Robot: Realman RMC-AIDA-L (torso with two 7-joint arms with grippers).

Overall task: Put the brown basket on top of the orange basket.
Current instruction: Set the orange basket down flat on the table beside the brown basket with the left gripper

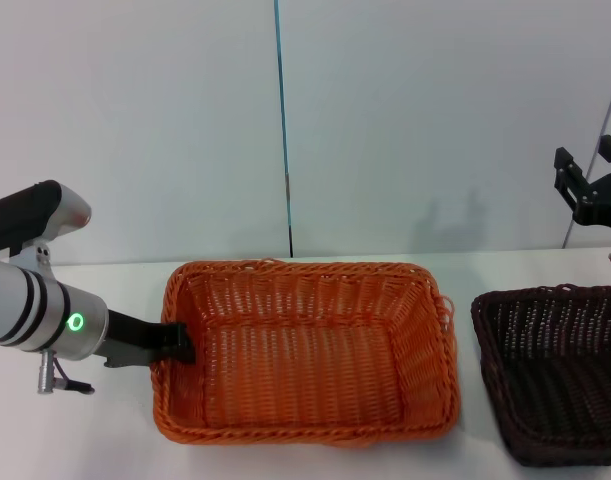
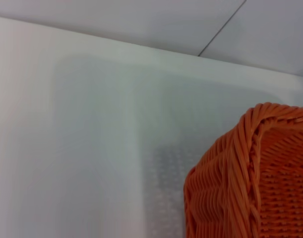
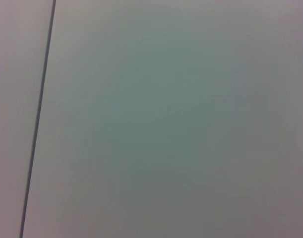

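The orange basket stands in the middle of the white table, empty. Its corner also shows in the left wrist view. The brown basket stands to its right at the table's right edge, partly cut off, with a small gap between the two. My left gripper is at the orange basket's left rim, its black tip reaching over the rim onto the inner wall. My right gripper is open and empty, raised in the air above the far side of the brown basket.
A pale wall with a thin dark vertical seam stands right behind the table. The right wrist view shows only this wall and the seam. Bare table top lies left of the orange basket.
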